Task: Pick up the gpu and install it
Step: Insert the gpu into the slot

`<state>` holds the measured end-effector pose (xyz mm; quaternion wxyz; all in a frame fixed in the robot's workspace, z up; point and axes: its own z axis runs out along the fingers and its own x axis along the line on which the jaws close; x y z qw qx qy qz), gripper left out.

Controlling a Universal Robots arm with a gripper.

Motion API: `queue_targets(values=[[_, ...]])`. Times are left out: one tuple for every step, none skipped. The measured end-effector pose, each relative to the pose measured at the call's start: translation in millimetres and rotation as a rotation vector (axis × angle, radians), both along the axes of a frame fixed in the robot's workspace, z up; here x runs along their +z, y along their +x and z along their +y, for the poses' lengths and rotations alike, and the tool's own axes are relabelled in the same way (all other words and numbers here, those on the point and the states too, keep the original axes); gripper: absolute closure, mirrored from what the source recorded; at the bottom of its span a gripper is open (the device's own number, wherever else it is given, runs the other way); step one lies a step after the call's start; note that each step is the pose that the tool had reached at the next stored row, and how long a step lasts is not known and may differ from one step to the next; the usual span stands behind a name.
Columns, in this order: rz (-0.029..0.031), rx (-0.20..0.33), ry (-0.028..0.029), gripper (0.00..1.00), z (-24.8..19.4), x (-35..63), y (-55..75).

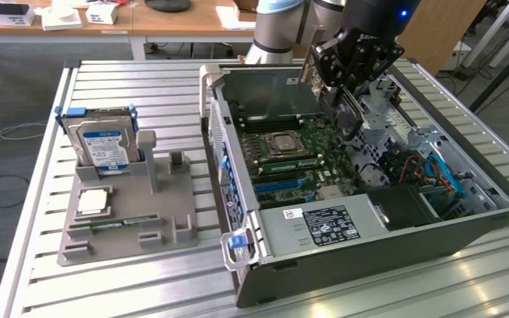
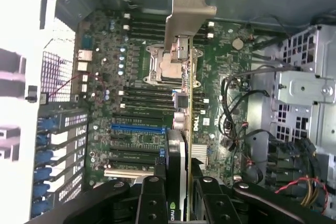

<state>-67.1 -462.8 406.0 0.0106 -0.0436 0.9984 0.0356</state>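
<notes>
The gripper (image 2: 178,184) clamps the gpu (image 2: 189,19) above the motherboard (image 2: 105,93) — it wants lowering upright, edge square to the slots (image 2: 137,128).

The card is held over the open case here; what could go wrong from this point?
1. The gpu, clamped edge-on in the claw, hangs above the motherboard; if misaligned with the blue slot, its edge may strike nearby components.
2. Loose black cables lie beside it and might snag.
</notes>
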Motion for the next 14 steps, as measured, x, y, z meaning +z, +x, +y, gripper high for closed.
queue_targets(values=[[0.0000,0.018,-0.0001,0.73,0.0,-0.1,0.0],[0.0000,0.036,0.0000,0.73,0.0,-0.3,0.0],[0.0000,0.056,-0.0001,0.73,0.0,-0.5,0.0],[0.0001,0.073,0.0000,0.73,0.0,-0.6,0.0],[0.0000,0.091,-0.0001,0.73,0.0,-0.8,0.0],[0.0000,0.109,0.0000,0.73,0.0,-0.9,0.0],[0.0000,0.128,0.0000,0.73,0.0,-1.1,0.0],[0.0000,0.145,0.0000,0.73,0.0,-1.3,0.0],[0.0000,0.164,0.0000,0.73,0.0,-1.4,0.0],[0.0000,0.183,0.0000,0.73,0.0,-1.6,0.0],[0.0000,0.201,0.0000,0.73,0.0,-1.8,0.0],[0.0000,0.218,0.0000,0.73,0.0,-2.0,0.0],[0.0000,0.236,0.0000,0.73,0.0,-2.2,0.0],[0.0000,0.255,0.0000,0.73,0.0,-2.4,0.0]])
